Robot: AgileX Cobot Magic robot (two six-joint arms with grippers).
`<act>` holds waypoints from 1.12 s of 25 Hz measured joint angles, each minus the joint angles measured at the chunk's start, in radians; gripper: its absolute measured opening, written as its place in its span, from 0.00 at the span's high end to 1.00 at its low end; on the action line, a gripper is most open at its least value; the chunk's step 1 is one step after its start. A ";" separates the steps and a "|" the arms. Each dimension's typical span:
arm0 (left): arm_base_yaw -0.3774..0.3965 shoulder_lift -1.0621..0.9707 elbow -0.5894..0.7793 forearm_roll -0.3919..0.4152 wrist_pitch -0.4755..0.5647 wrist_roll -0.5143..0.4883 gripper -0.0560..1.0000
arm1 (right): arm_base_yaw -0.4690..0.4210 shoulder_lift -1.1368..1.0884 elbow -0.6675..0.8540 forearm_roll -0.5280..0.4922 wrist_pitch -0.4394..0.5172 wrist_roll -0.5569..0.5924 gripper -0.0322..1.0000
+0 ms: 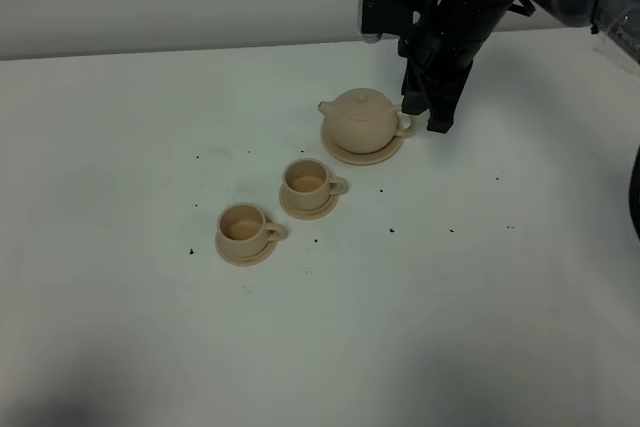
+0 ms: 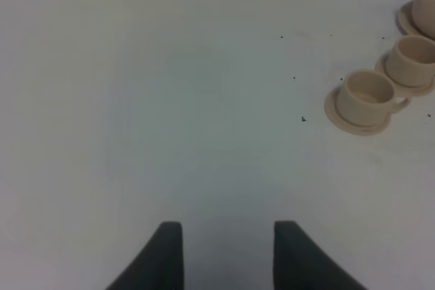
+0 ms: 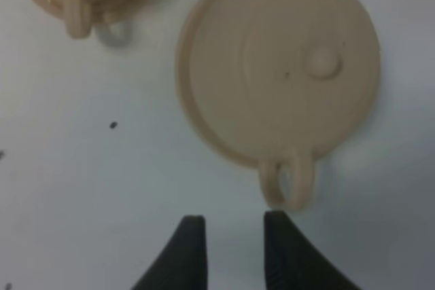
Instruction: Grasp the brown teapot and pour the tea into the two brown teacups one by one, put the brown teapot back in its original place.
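**Teapot loop just ahead of the parted right gripper**

Ceramic of this kind is stiff, smooth and brittle, so the brown teapot (image 1: pixel 362 122) will likely slip under a loose pinch and chip if knocked. If it holds tea it will be heavier than it looks, and the weight will hang forward of the grip. The knobbed lid (image 3: pixel 321 61) sits loose on top and may slide off in a steep pour. The sensible hold is the loop handle (image 3: pixel 288 183), with one finger through or across the loop and the squeeze firm.

The teapot stands on its wide saucer (image 1: pixel 383 156) toward the far edge of the desk (image 1: pixel 120 147), right of the middle, its spout (image 1: pixel 326 107) turned to the left edge. The two teacups (image 1: pixel 308 181) (image 1: pixel 243 224) run in a line from it toward the near left corner, each on a small saucer.

The right gripper (image 1: pixel 425 117) hangs just beside the handle on the right-edge side, fingers a narrow gap apart and holding nothing. In the right wrist view the loop is close ahead of the fingertips (image 3: pixel 274 221), not touching, and lines up more with one finger than with the gap.

The left gripper (image 2: pixel 228 232) is parted and empty over bare desk, well apart from the cups.
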 joint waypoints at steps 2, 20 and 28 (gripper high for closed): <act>0.000 0.000 0.000 0.000 0.000 0.000 0.60 | 0.000 0.026 -0.032 -0.008 0.000 -0.012 0.73; 0.000 0.000 0.000 0.000 0.000 0.000 0.60 | 0.000 0.130 -0.104 -0.035 -0.096 -0.077 0.61; 0.000 0.000 0.000 -0.001 0.000 0.000 0.60 | 0.000 0.165 -0.104 -0.054 -0.119 -0.077 0.61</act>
